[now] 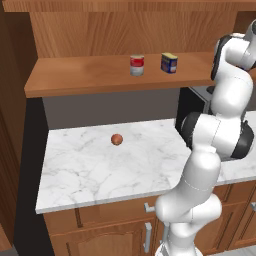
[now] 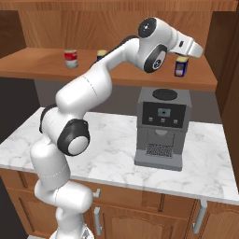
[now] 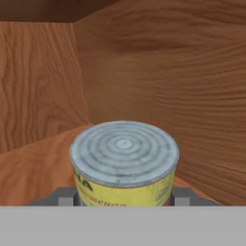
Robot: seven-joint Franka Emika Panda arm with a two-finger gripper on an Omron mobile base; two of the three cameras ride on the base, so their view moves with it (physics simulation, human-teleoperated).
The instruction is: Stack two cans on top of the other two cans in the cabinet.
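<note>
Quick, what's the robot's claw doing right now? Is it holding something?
Gripper: closed around a yellow-labelled can with a silver top, inside the wooden cabinet.

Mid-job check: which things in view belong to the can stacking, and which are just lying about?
Part of the job:
- red-and-white can
- free blue can beside it
- gripped yellow-labelled can, between the tool fingertips
- cabinet

Lying about:
- orange ball
- coffee machine
- marble counter

Cabinet shelf (image 1: 75, 80): red-and-white can (image 1: 137, 65) upright, blue can (image 1: 169, 63) just right of it, apart. Orange-brown ball (image 1: 116, 139) on marble counter (image 1: 85, 175) below the shelf. Arm (image 1: 210, 150) rises right.
</note>
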